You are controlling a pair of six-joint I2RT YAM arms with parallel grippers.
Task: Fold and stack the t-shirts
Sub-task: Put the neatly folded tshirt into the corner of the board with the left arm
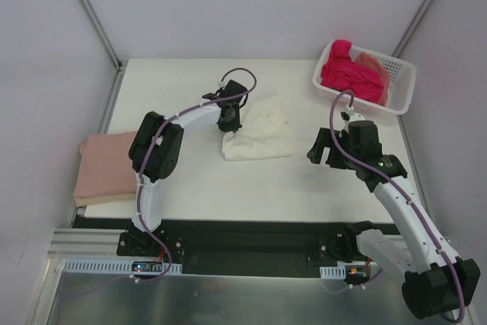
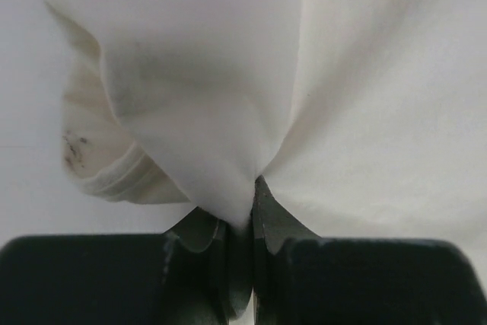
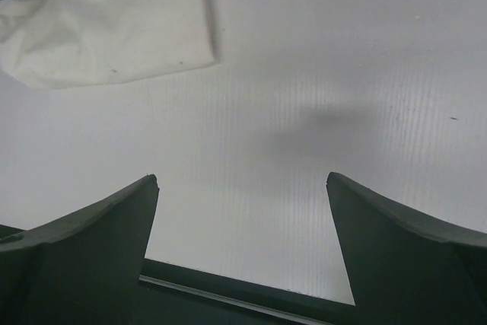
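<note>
The cream-white t-shirt [image 1: 259,133] lies folded at mid-table, a pinch of its edge clamped in the shut left pincer [image 2: 251,192]; the fold appears well along; the next move likely calls for lifting that edge and drawing it across; the left arm arches forward, wrist turned down; the right pincer [image 3: 242,188] hangs spread wide over the table [image 1: 228,188], the shirt ahead to its left.

Cloth and plastic
The cream t-shirt [image 2: 365,112] is soft matt cloth with dark specks; the table [image 3: 319,66] looks matt and finely lined; the basket [image 1: 402,85] is plastic.
</note>
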